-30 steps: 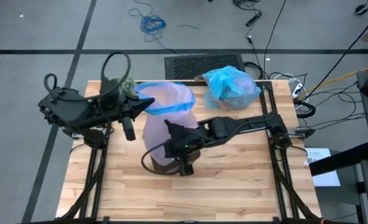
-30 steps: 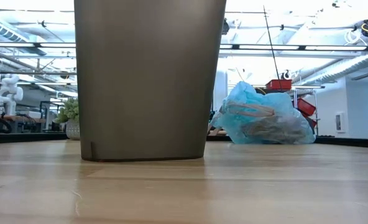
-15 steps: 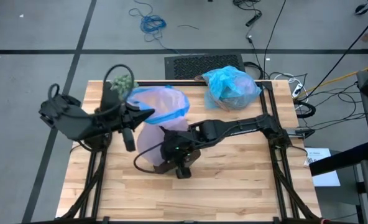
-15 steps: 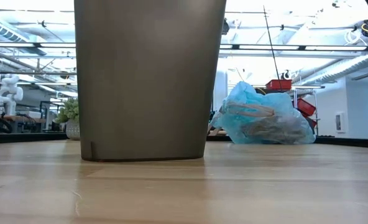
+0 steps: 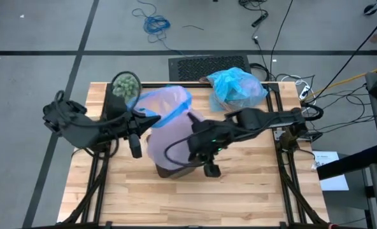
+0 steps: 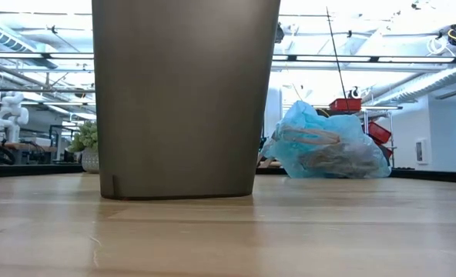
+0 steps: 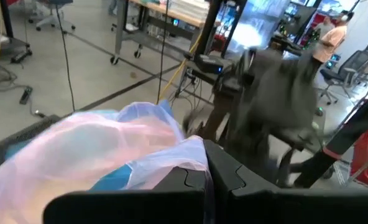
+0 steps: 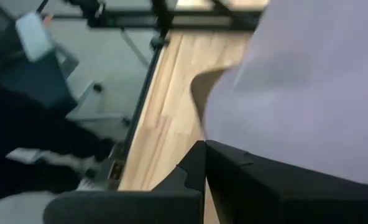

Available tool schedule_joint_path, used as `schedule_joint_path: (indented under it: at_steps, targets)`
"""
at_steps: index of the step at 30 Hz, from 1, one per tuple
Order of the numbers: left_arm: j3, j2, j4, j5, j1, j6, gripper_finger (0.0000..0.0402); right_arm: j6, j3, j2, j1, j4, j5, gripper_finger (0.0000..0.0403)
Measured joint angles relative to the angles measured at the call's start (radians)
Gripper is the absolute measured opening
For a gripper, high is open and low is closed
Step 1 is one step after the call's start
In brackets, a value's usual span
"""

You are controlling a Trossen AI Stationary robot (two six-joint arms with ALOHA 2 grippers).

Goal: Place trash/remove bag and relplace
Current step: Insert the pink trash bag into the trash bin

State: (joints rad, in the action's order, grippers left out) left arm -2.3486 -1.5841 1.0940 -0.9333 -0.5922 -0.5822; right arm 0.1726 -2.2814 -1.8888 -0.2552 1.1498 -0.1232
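1. At the far left corner of the desk sat a small green potted plant, not touched by anything.
2. The left hand was just right of that plant, by the pink bag's blue rim. Its fingers were pressed together on the thin plastic of the pink bag, as the left wrist view showed.
3. The pink bag was spread over the brown bin in the middle of the desk. It looked loose and puffy, not pulled snug around the bin yet.
4. The right hand was at the near right side of the bin, low on the pink bag. Its fingers were pressed together, but I could not tell if they pinched the plastic.
5. The blue bag lay at the far right of the desk, well apart from the bin. It looked full, with brown trash inside.
6. So the trash seemed to be in, and the old bag out. What was left, I think, was to tug the pink bag down tight.
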Motion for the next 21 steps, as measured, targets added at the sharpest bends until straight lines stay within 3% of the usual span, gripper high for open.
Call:
schedule_joint_path:
  at_steps: [6, 13, 19, 21]
  targets:
    - [0.002, -0.043, 0.002, 0.008, -0.008, -0.015, 0.0, 0.013, -0.001, 0.033, -0.028, -0.007, 0.161, 0.0]
    - [0.002, -0.045, -0.004, -0.073, -0.037, -0.021, 0.0, 0.064, 0.001, 0.047, -0.117, 0.084, 0.493, 0.0]
    - [0.002, -0.043, -0.002, -0.088, -0.052, -0.041, 0.0, 0.305, 0.001, 0.069, -0.165, 0.316, 0.75, 0.0]
    - [0.002, -0.043, -0.002, -0.094, -0.051, -0.041, 0.0, 0.41, 0.001, 0.067, -0.161, 0.38, 0.774, 0.0]
